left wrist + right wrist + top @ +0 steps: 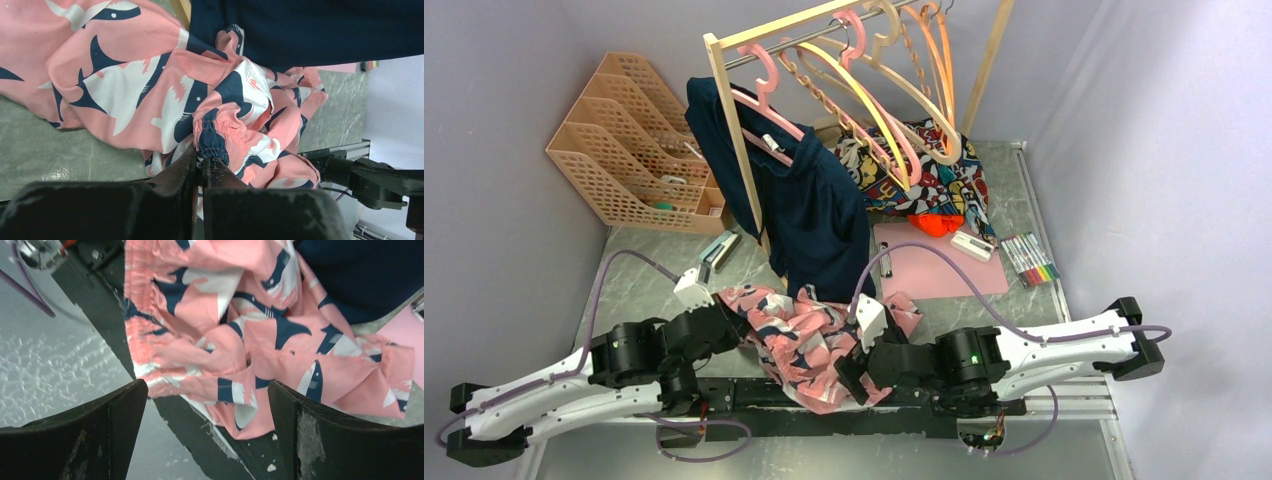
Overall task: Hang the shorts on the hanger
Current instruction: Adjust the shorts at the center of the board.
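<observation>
Shorts, soft salmon-pink fabric w/ navy and white blotches, lie bunched on the table on the near side of the light wooden clothes rack, just below the hem of the plain navy garment hanging from it. Their near edge drapes over the black rail. My left gripper is pinched tight on the gathered elastic waistband at the shorts' left end, jaws closed w/ fabric between them. My right gripper is spread wide at the shorts' right near edge. Its wrist cam shows cloth beyond the gap, and neither finger grips it. The thin pale yellow plastic hanger hangs up on the rack's rail among pink and orange ones, well apart from the shorts. I can't tell if the right fingertips touch the fabric.
</observation>
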